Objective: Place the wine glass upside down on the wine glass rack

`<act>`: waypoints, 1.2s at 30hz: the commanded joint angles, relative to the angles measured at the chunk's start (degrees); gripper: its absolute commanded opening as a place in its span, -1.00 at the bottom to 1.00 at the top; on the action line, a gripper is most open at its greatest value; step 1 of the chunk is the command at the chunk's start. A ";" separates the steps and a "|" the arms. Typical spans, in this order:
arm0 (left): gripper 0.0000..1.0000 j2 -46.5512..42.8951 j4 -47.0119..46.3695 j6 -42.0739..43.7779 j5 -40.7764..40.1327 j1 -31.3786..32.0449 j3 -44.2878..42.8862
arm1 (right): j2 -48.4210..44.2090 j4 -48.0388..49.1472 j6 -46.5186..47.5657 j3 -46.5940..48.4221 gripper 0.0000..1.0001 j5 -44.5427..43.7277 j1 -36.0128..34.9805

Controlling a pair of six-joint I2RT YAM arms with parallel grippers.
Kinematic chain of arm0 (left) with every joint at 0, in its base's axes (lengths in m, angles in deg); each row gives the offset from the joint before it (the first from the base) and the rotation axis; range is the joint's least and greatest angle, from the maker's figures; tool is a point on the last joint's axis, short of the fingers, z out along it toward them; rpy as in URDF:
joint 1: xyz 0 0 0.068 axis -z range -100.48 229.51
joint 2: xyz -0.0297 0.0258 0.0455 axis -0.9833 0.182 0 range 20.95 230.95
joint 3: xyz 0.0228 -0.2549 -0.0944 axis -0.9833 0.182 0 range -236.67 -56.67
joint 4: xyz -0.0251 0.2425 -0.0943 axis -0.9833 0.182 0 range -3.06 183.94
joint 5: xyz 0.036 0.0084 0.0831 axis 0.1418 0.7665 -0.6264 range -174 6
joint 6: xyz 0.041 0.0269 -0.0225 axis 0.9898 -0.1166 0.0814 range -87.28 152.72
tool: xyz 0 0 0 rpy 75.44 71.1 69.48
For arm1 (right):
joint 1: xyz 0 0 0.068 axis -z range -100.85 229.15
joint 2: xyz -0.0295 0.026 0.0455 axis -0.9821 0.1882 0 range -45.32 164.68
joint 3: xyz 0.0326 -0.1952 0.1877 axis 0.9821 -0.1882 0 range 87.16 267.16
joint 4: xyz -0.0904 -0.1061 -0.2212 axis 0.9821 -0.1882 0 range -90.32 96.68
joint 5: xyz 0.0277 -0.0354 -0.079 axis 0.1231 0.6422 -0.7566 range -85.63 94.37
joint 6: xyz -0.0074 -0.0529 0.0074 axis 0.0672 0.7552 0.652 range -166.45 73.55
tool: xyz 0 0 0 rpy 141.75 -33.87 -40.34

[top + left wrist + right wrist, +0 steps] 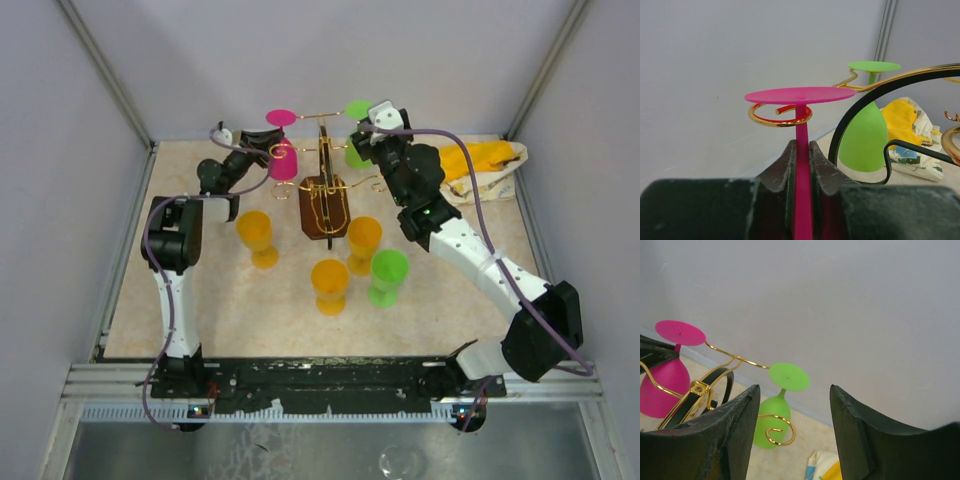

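Observation:
The gold wire wine glass rack (322, 190) stands on its dark wooden base at the back middle of the table. A pink wine glass (282, 150) hangs upside down at the rack's left arm; my left gripper (801, 155) is shut on its stem, the pink foot (800, 94) resting over the gold curl (780, 117). A green wine glass (357, 135) hangs upside down on the right arm, also in the right wrist view (777, 407). My right gripper (794, 405) is open and empty just in front of it.
Three orange glasses (255, 236) (330, 284) (364, 240) and one green glass (387, 274) stand upright in front of the rack. A yellow and white cloth bag (487, 165) lies at the back right. Walls close in on the back and sides.

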 commanded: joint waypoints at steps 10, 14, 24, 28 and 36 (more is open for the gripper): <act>0.67 -3.16 -1.82 0.79 2.43 0.24 3.28 | -0.33 1.00 -0.98 3.33 0.49 1.06 0.59; 0.99 -4.62 -2.59 0.76 1.78 -0.64 6.21 | -0.35 1.13 -1.89 3.66 0.59 1.46 0.58; 0.99 -11.30 -4.47 0.78 0.49 -5.54 16.33 | -0.51 -2.49 -12.80 6.30 0.99 1.90 5.27; 0.99 -14.64 -4.25 1.16 0.39 -8.01 19.75 | -1.52 -4.72 -20.92 6.51 0.99 3.96 10.37; 0.99 -24.35 19.10 7.38 -1.47 -10.87 18.53 | -2.94 -12.66 -17.50 7.46 0.99 -11.77 11.61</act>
